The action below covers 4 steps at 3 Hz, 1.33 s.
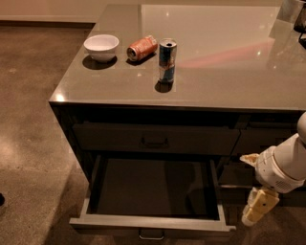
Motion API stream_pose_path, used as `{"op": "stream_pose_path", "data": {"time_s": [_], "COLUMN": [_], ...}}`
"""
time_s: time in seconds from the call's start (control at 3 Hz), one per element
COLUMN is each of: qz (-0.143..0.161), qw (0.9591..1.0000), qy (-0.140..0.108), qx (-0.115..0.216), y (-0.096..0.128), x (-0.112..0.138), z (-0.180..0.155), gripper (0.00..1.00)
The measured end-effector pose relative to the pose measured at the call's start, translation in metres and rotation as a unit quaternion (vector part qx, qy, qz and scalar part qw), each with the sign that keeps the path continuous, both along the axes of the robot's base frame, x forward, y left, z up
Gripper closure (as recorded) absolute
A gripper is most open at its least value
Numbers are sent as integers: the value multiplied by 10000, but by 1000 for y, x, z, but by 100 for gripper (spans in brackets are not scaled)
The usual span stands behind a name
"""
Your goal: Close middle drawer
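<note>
Clearly, the drawer (148,222) is seen pulled well out beneath the tabletop (229,57); closing is not yet begun. The gripper (246,189) is held low at its right, apart from it, fingers seemingly spread and empty. The front must be met and pushed inward.

Speckled brown floor (28,119), polished, dimly lit. Dark cabinet (64,129) under glossy grey countertop (215,62); overhead light reflects. Pale wall (43,8) rear left. Gripper (253,213) low right, beside cabinet front.
</note>
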<state>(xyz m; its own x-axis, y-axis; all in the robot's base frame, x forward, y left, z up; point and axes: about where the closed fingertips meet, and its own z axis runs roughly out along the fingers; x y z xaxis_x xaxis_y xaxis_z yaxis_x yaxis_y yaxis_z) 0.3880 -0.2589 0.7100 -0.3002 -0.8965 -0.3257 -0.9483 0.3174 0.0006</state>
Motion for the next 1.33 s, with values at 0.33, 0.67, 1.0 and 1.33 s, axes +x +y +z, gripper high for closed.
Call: {"op": "stream_pose_path", "data": {"time_s": [0.33, 0.67, 1.0, 1.33], "qz": [175, 259, 313, 395], "qw": [9978, 9855, 9692, 9656], "qy": [91, 142, 56, 74], "qx": [625, 1670, 2441, 2569], "y": [24, 59, 75, 78], "x": [-8, -38, -71, -77], "z": [-43, -116, -171, -184], "gripper": [0, 0, 0, 0]}}
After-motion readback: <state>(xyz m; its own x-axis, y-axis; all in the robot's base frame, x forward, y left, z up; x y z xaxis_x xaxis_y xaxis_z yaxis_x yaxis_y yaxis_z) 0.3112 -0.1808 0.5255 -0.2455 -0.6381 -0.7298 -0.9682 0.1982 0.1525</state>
